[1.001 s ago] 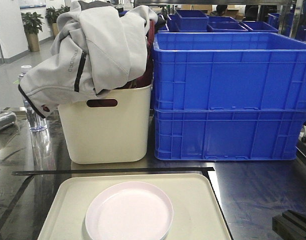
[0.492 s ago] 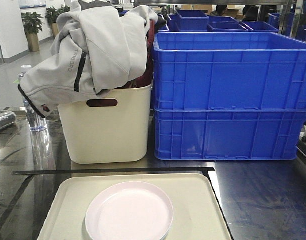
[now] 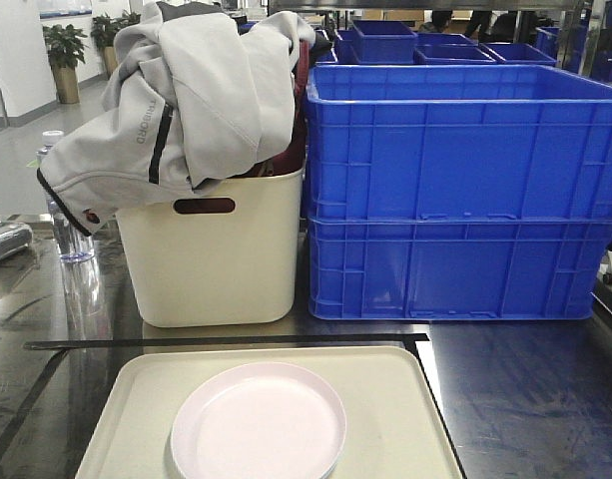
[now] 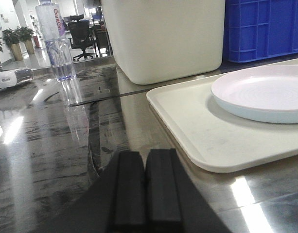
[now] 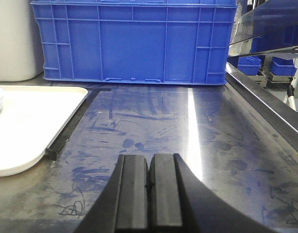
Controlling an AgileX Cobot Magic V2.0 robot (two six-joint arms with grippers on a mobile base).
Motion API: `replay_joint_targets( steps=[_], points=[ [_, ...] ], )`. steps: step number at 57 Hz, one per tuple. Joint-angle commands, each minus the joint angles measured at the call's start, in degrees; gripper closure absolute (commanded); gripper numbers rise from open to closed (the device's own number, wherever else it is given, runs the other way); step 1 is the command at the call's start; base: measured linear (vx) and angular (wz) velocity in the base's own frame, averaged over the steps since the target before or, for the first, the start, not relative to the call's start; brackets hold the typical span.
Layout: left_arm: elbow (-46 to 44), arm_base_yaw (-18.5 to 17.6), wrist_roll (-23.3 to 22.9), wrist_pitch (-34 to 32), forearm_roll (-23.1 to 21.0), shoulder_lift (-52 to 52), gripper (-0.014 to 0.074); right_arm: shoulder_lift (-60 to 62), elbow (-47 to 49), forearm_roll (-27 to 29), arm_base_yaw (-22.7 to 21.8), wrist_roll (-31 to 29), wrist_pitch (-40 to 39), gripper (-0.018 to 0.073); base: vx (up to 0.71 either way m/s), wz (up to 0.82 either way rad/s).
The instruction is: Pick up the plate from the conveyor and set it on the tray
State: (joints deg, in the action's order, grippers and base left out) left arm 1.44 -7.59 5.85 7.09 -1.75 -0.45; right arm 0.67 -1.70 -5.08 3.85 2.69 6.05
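Scratched steel tabletop [image 5: 197, 121] fills the space under both wrist cameras, with an office floor and potted plants [image 3: 64, 45] far off at 10 o'clock in the front view. Low over that surface, the left gripper [image 4: 145, 167] has its two black fingers pressed together with nothing between them. From it, the plate [image 4: 265, 92] lies at about 2 o'clock, well apart, resting flat on the tray [image 4: 197, 126], whose near corner sits just beyond the fingertips. Farther out stand a cream tub [image 4: 163, 39] at 12 o'clock and a water bottle [image 4: 55, 41] at 11 o'clock. The right gripper [image 5: 149, 170] is likewise closed and empty; the tray edge lies at its 10 o'clock, blue crates [image 5: 134, 41] at 12 o'clock. A grey jacket [image 3: 186, 100] drapes over the tub.
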Motion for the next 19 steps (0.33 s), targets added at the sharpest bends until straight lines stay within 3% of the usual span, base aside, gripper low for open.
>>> replay_joint_targets(
  steps=[1,19],
  points=[
    [1.53,-0.27,-0.10,-4.52,-0.60,-0.95,0.0594,0.65,-0.88,-0.80,-0.37,-0.57,-4.66,0.0568,0.00,0.00],
    [1.53,-0.27,-0.10,-4.52,-0.60,-0.95,0.0594,0.59,-0.88,-0.80,-0.37,-0.57,-4.70,0.0568,0.00,0.00]
  ],
)
